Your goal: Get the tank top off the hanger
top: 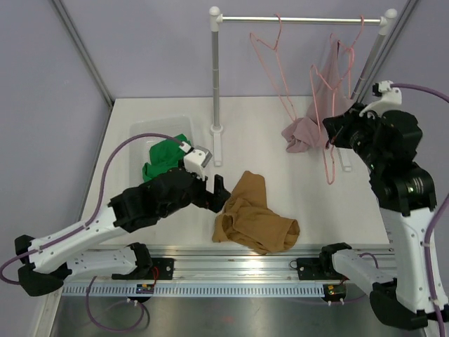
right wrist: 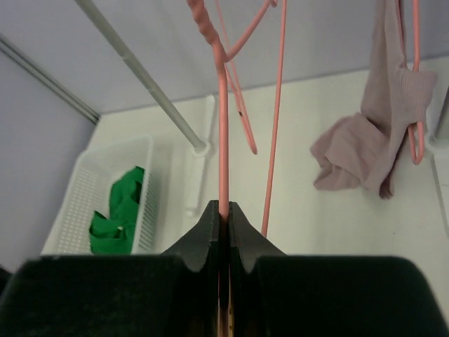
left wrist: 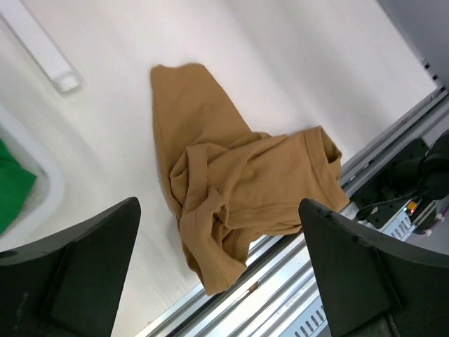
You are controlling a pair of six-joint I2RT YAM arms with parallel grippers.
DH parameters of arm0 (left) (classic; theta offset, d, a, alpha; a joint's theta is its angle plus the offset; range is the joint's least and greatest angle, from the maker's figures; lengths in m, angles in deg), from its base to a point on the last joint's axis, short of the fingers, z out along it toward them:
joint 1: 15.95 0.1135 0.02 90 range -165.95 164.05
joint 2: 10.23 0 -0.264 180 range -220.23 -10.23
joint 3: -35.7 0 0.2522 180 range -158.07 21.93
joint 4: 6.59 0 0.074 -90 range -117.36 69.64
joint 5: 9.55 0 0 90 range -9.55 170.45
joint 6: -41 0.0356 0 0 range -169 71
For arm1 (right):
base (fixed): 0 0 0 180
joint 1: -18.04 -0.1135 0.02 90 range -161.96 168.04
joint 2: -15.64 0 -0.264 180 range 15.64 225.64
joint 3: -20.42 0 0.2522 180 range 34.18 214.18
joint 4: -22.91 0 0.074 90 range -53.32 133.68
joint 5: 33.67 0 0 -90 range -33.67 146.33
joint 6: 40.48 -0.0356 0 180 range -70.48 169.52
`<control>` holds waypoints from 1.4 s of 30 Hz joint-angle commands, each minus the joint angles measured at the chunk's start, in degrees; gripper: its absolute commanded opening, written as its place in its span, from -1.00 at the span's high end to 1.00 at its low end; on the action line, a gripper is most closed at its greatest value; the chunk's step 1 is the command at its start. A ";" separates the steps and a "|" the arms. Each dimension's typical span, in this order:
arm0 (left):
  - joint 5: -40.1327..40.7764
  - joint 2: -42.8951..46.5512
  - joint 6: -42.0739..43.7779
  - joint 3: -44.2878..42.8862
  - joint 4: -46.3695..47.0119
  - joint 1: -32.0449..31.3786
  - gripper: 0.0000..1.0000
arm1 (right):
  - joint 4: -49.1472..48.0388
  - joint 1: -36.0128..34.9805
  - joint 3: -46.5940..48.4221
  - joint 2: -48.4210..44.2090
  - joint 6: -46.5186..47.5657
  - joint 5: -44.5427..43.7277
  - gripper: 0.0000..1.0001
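While the left gripper (left wrist: 217, 205) hangs spread wide above a crumpled tan garment (left wrist: 238, 182) by the table's (top: 259, 123) near edge, the right gripper (right wrist: 224, 210) pinches a pink hanger wire (right wrist: 223, 126). At far right, the mauve tank top (right wrist: 368, 140) droops from a hanger (right wrist: 417, 105), its lower end bunched on the table.

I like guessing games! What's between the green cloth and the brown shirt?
The left gripper, between the green cloth and the brown shirt in the top view.
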 commanded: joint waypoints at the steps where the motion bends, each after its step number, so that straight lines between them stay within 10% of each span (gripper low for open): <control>1: 6.94 4.85 0.35 -5.43 -8.30 -0.28 -0.98 | 4.48 0.19 4.71 6.06 4.32 -4.07 1.00; 10: 12.92 8.63 4.65 -11.42 -22.91 -0.37 -0.98 | 1.31 0.19 16.04 23.04 6.69 -3.45 1.00; 27: 13.63 14.87 6.24 -1.22 -19.32 -0.28 -0.98 | 11.50 0.28 52.25 54.15 11.00 4.54 1.00; 36: 13.28 14.70 5.89 -1.21 -18.79 -0.28 -0.98 | 8.42 0.19 45.93 52.41 12.24 6.13 1.00; 38: 13.19 13.31 5.10 -1.74 -18.96 -0.28 -0.98 | 9.48 0.19 47.42 52.58 12.41 5.00 0.85; 42: 12.57 11.02 3.17 -3.58 -18.88 -0.28 -0.98 | 10.80 0.19 49.45 51.53 12.50 1.84 -0.19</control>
